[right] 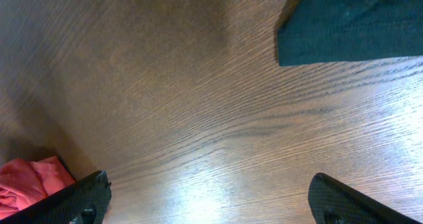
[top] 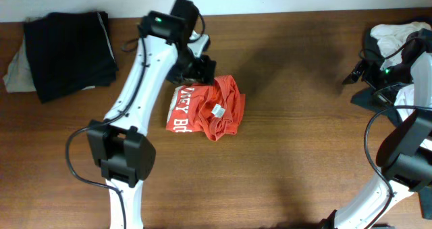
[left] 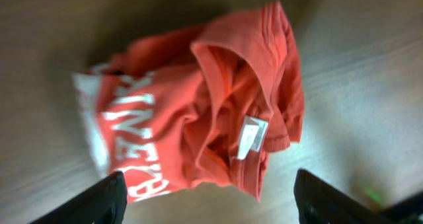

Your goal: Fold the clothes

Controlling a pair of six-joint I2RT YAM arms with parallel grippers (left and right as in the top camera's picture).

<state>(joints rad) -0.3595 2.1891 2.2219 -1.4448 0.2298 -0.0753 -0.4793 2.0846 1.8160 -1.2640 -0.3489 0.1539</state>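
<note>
An orange-red T-shirt (top: 206, 109) with white lettering and a small white neck label lies bunched in a rough folded bundle on the wooden table. It fills the left wrist view (left: 198, 112). My left gripper (top: 200, 68) hovers just beyond the shirt's far edge, open and empty, with both fingertips (left: 208, 197) apart and the shirt between and ahead of them. My right gripper (top: 358, 75) is at the far right, open and empty over bare wood (right: 208, 201). A corner of the shirt shows at the lower left of the right wrist view (right: 26, 178).
A folded black garment (top: 71, 45) on a pale one lies at the back left. A pile of white and dark clothes (top: 398, 36) sits at the back right. A dark garment edge (right: 350, 22) lies close to my right gripper.
</note>
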